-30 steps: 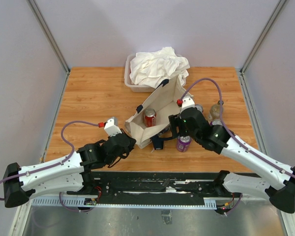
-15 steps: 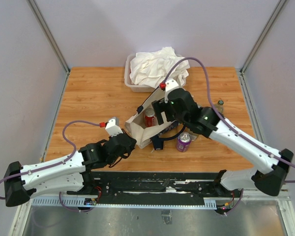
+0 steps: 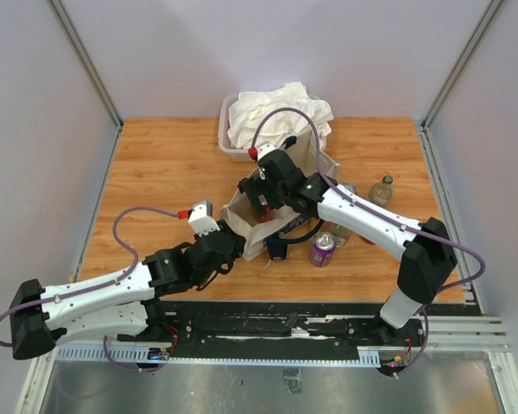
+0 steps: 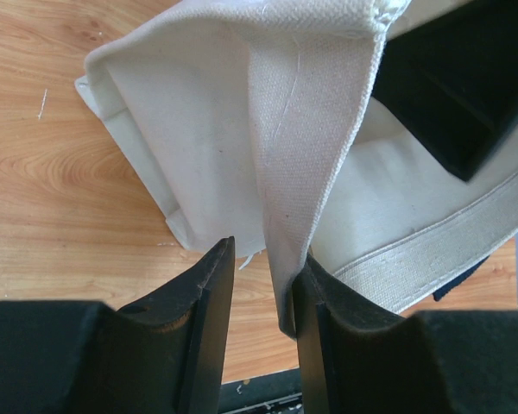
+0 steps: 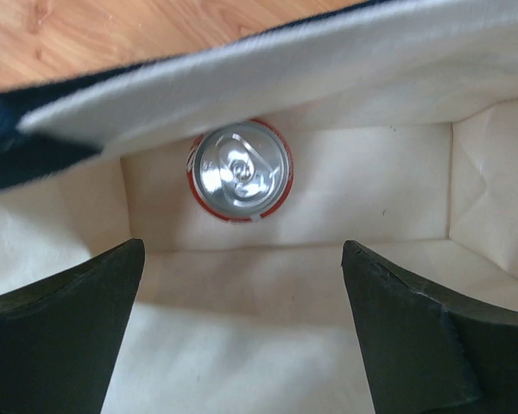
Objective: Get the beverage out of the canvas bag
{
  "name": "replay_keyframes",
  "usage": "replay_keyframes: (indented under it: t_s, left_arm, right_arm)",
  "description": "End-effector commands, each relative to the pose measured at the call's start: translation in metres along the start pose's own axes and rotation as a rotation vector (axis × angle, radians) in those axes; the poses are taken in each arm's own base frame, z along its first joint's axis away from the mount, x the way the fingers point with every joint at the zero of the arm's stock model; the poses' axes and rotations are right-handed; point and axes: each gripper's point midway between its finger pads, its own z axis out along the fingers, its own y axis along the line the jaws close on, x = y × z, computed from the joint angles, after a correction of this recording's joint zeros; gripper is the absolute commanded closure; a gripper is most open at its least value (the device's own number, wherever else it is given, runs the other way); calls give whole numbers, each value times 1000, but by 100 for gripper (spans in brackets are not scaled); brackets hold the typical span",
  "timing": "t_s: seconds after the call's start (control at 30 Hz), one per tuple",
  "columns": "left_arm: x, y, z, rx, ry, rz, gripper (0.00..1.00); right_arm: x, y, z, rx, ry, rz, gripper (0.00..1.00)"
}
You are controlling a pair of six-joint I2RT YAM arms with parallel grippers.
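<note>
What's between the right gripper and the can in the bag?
Only bare cream lining of the canvas bag, seen in the right wrist view; nothing blocks the right gripper from the red can.

**Cream canvas bag** [image 4: 302, 129]: coarse, matt woven cloth with the weave plainly visible and stitched seams; the inside is the same plain cream fabric.
**Red beverage can** [image 5: 240, 170]: bright metal top, glossy and reflective.
**Wooden tabletop** [image 4: 60, 172]: smooth orange-brown grain with a faint sheen.
**Left gripper** [image 4: 261, 267] and **right gripper** [image 5: 242, 250]: matt black fingers [image 4: 203, 319], apparently plastic, slightly textured.
**Purple can** [image 3: 321, 250]: shiny metal.
**Clear plastic tub** [image 3: 225, 138]: translucent, holding crumpled white cloth [image 3: 276, 112] that is soft and matt.
**Small glass bottle** [image 3: 381, 190]: glossy.
**White arm shells** [image 3: 95, 302]: smooth plastic.
</note>
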Motion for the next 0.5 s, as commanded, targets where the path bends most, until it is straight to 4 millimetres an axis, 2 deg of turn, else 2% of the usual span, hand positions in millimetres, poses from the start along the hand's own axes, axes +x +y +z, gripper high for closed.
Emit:
replay_keyframes:
  t_s: [0.0, 0.23, 0.37, 0.47]
  left_arm:
    - [-10, -9, 6, 4, -50, 13, 62]
    - [-6, -9, 14, -8, -47, 39, 64]
    - [-3, -6, 21, -11, -33, 40, 73]
    - [-1, -4, 26, -16, -26, 40, 86]
  right_arm:
    - [-17, -1, 20, -21, -23, 14, 2]
    - [-1, -2, 51, -35, 43, 32, 2]
    - [9, 0, 61, -41, 75, 33, 3]
    - [16, 0, 67, -36, 95, 34, 3]
